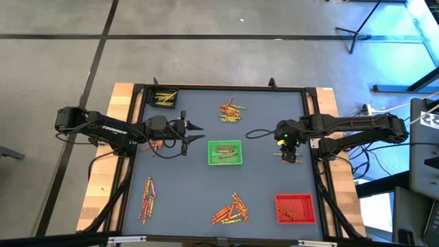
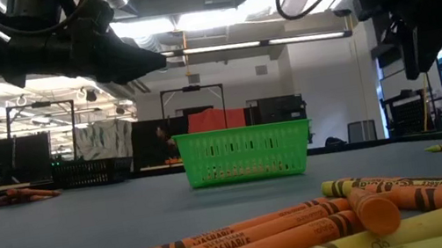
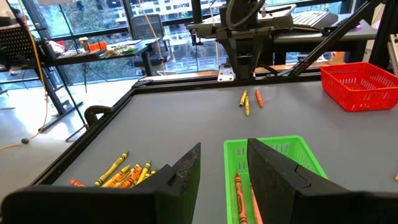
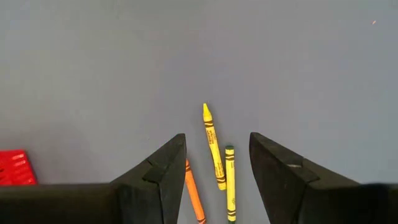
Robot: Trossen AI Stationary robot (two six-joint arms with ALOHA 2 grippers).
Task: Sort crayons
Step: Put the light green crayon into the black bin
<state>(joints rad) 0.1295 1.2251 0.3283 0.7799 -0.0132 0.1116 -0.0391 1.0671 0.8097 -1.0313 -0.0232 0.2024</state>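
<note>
Yellow crayon [image 4: 212, 145] lengthwise betw. part-open right claw [image 4: 214, 171] fingers, tip outward.

Both arms are dark, near-black jointed links; the left arm [image 1: 103, 127] bears white lettering along one link. Black cables loop beside each wrist. Each tool, left tool [image 3: 224, 171] and right tool [image 4: 212, 171], ends in two matte black, wedge-shaped fingers.

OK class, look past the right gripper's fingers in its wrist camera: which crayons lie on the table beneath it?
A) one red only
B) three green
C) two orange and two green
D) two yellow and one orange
D: below the open right gripper, two yellow crayons lie beside one orange crayon on the grey table.
</note>
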